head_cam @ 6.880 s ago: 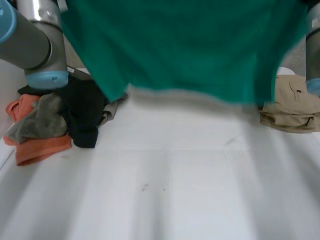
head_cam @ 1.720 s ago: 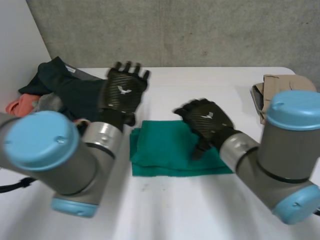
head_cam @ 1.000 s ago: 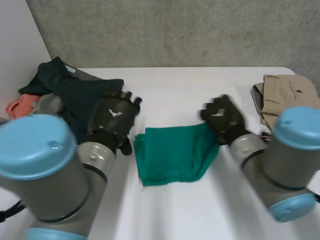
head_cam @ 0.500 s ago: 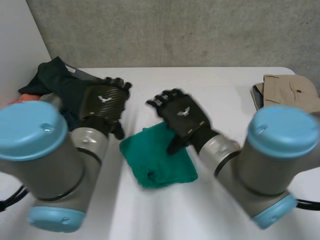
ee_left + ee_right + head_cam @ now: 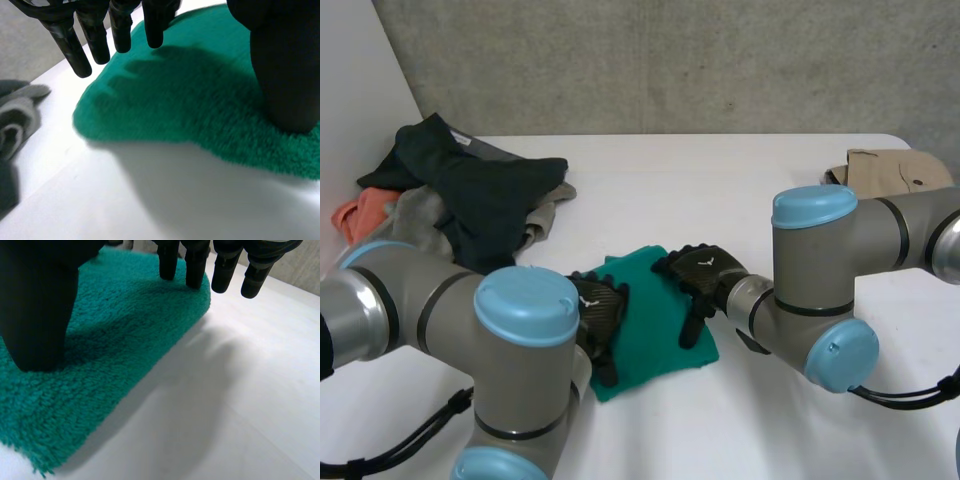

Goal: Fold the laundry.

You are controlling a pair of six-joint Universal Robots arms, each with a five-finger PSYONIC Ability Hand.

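Towel: green terry towel (image 5: 655, 325), folded into a small thick pad, lies flat on the white table (image 5: 740, 190) near its front middle, between the two hands.
Left hand: left hand (image 5: 600, 318) rests on the towel's left edge. Its fingers (image 5: 70, 45) reach out straight and spread just above the cloth, its thumb (image 5: 285, 80) is planted on it, and nothing is gripped.
Right hand: right hand (image 5: 698, 278) sits on the towel's right side. Its thumb (image 5: 37, 310) presses down on the cloth, its fingers (image 5: 195, 265) are straight over a rounded corner, and it clasps nothing.
Far left: heap of unfolded clothes (image 5: 470, 200) — a dark garment on top, grey and orange pieces beside it — well apart from the towel.
Far right: folded beige garment (image 5: 890, 170) at the table's edge.
In the way: left arm (image 5: 525, 310), blue cap foremost, blocks the table at the towel's near left and part of its own hand. The right arm (image 5: 820, 260) covers the table between the towel and the beige garment.
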